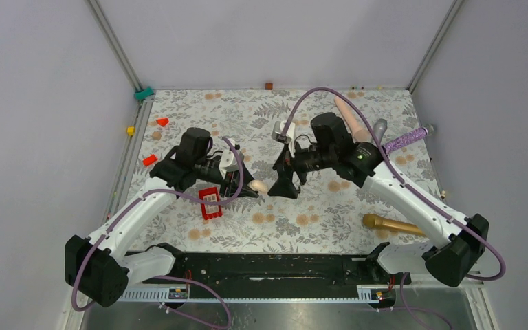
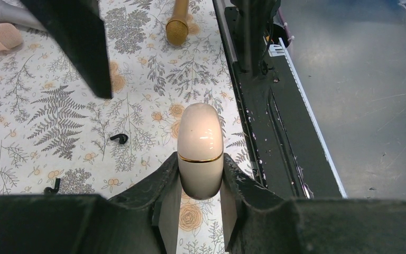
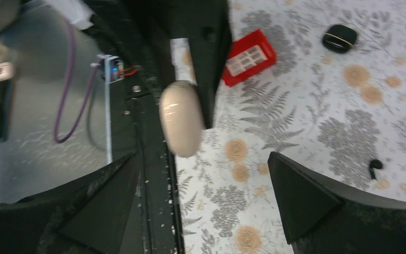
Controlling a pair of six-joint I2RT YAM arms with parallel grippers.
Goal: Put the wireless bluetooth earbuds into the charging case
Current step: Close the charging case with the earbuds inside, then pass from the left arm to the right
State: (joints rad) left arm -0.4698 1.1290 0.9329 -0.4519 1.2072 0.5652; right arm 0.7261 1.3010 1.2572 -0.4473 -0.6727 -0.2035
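A closed cream charging case [image 2: 200, 145] with a gold band is held off the floral cloth, my left gripper [image 2: 201, 164] shut on its lower half. In the top view the case [image 1: 258, 186] pokes out of the left gripper [image 1: 246, 187] toward the right gripper [image 1: 286, 184]. My right gripper [image 3: 202, 159] is open, and the case [image 3: 181, 119] hangs just beyond its fingertips, nearer the left one. Two tiny black earbuds [image 2: 119, 138] [image 2: 53, 186] lie apart on the cloth, left of the case. One earbud [image 3: 375, 166] shows beside my right finger.
A red block [image 1: 210, 203] lies under the left arm. A black oval case with a gold line [image 3: 339, 38] sits farther out on the cloth. A gold microphone [image 1: 392, 224], a pink one [image 1: 352, 117] and a purple one [image 1: 407, 141] lie at the right. The black base rail [image 2: 259, 106] borders the cloth.
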